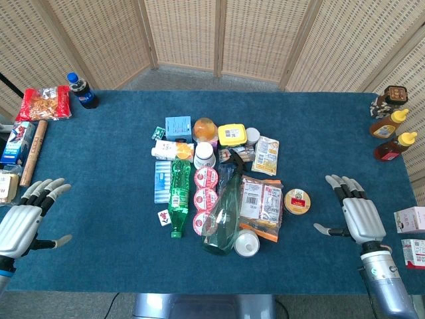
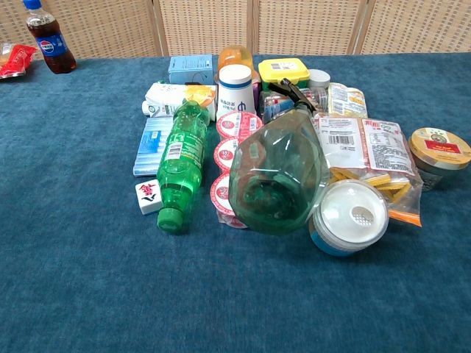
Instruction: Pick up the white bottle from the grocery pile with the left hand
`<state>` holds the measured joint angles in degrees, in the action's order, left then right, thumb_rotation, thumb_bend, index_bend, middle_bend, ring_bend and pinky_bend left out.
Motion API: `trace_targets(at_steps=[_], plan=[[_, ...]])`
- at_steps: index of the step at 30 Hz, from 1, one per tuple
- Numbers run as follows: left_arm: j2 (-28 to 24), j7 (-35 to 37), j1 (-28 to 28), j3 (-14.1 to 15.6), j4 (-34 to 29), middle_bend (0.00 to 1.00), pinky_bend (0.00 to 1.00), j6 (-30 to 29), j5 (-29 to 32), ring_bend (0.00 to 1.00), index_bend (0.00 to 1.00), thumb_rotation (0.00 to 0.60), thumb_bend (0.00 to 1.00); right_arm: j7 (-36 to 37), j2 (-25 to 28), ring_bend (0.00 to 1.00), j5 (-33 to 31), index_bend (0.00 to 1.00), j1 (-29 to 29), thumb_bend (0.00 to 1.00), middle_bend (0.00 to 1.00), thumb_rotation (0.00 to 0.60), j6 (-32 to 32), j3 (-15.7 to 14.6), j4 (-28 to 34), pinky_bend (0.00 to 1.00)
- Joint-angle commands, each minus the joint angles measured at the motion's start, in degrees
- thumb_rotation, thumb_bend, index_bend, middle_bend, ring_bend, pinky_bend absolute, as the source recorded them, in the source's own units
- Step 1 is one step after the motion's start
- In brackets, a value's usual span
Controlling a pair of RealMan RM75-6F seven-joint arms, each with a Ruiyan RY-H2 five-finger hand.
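The white bottle [image 1: 204, 156] with a blue band stands upright in the middle of the grocery pile; the chest view shows this white bottle [image 2: 235, 89] behind a row of red-lidded cups [image 2: 234, 151]. My left hand [image 1: 26, 216] hovers over the table's left front edge, far left of the pile, fingers spread and holding nothing. At the right front, my right hand [image 1: 355, 212] is likewise spread and empty. The chest view shows neither hand.
A green bottle [image 1: 178, 197] lies left of the cups and a green spray bottle [image 1: 224, 214] lies right of them. A white carton [image 1: 165, 151] lies just left of the white bottle. A cola bottle [image 1: 82, 90] stands far left, sauce bottles [image 1: 392, 136] far right.
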<state>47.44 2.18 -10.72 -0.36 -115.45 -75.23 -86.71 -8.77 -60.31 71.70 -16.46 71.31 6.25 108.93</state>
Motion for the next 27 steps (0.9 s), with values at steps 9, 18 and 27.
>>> trace_targets(at_steps=[9, 18, 27], plan=[[0.29, 0.06, 0.12, 0.23, -0.14, 0.07, 0.00, -0.20, -0.29, 0.00, 0.12, 0.600, 0.17, 0.60, 0.57, 0.00, 0.49, 0.00, 0.78, 0.04, 0.03, 0.493, 0.73, -0.24, 0.14, 0.00], [0.34, 0.51, 0.22, 0.42, 0.29, 0.07, 0.00, -0.29, -0.50, 0.00, 0.12, 0.600, 0.17, 0.47, 0.74, 0.00, 0.68, 0.00, 0.96, 0.04, 0.03, 0.495, 0.87, -0.18, 0.59, 0.00], [-0.31, 2.19, -1.09, -0.32, 0.51, 0.07, 0.00, 1.43, 0.44, 0.00, 0.12, 0.600, 0.17, -0.20, 0.39, 0.00, 0.22, 0.00, 0.70, 0.04, 0.03, 0.495, 0.45, -0.06, 0.82, 0.00]])
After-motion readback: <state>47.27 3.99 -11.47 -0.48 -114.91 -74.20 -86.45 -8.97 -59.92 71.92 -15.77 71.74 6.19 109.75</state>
